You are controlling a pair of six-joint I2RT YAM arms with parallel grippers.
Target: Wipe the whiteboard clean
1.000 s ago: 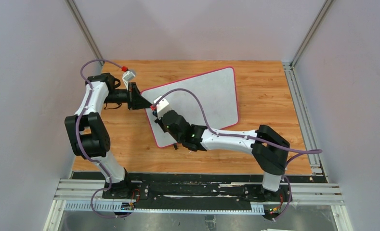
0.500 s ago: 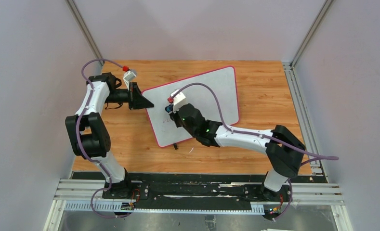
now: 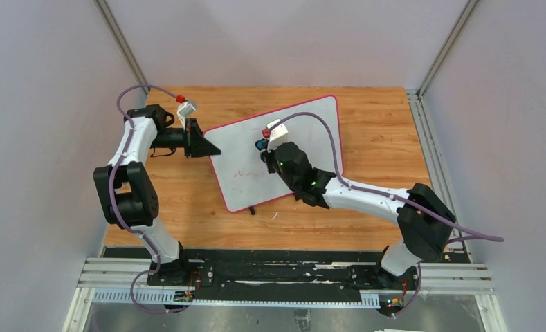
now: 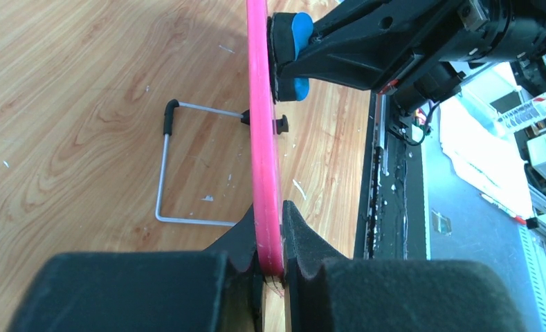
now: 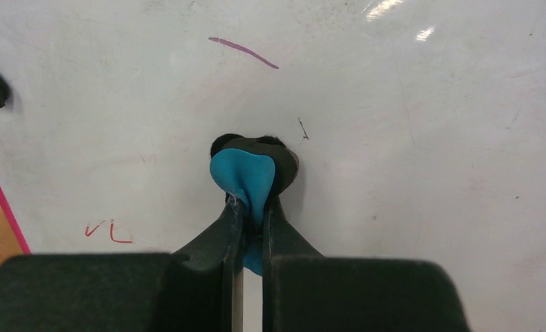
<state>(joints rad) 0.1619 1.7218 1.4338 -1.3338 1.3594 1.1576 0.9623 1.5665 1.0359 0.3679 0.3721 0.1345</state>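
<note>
The whiteboard (image 3: 304, 128) with a pink rim lies tilted on the wooden table. My left gripper (image 3: 211, 148) is shut on its left rim; the left wrist view shows the pink rim (image 4: 263, 138) pinched between the jaws (image 4: 277, 238). My right gripper (image 3: 263, 149) is shut on a blue eraser (image 5: 246, 174) with a black pad, pressed on the board's middle. A purple stroke (image 5: 243, 52) lies above it and small red marks (image 5: 107, 232) lie to the lower left. Faint red marks (image 3: 246, 173) show on the board's lower left in the top view.
The board's wire stand (image 4: 169, 166) pokes out under the board onto the wooden table (image 3: 387, 131). A black rail (image 3: 284, 270) runs along the near edge. Grey walls enclose the table on three sides.
My right gripper has swept the eraser across the board from its lower left toward the upper middle. The left gripper has stayed clamped on the rim.
</note>
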